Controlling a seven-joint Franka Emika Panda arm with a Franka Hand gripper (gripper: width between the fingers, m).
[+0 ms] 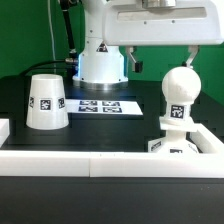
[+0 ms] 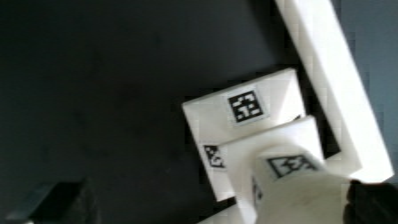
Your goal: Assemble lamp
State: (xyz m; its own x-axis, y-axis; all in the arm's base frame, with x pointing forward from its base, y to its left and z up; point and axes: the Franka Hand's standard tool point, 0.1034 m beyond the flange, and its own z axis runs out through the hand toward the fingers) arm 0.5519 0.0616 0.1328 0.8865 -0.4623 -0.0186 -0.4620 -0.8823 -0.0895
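Observation:
The round bulb (image 1: 180, 85) stands upright on its stem on the flat square base (image 1: 176, 146), at the exterior view's right, against the white rail. The tapered shade (image 1: 46, 103) stands mouth down on the table at the exterior view's left. My gripper (image 1: 164, 63) hangs just above the bulb, open and empty, one finger on each side of it. In the wrist view the base (image 2: 240, 105) and the tagged stem (image 2: 285, 165) lie below, between the dark fingertips (image 2: 45, 200), with the gripper (image 2: 210, 200) open.
A white rail (image 1: 110, 160) runs along the front and up the right side (image 2: 329, 80). The marker board (image 1: 100, 104) lies in the middle of the black table. The white robot pedestal (image 1: 100, 65) stands behind it.

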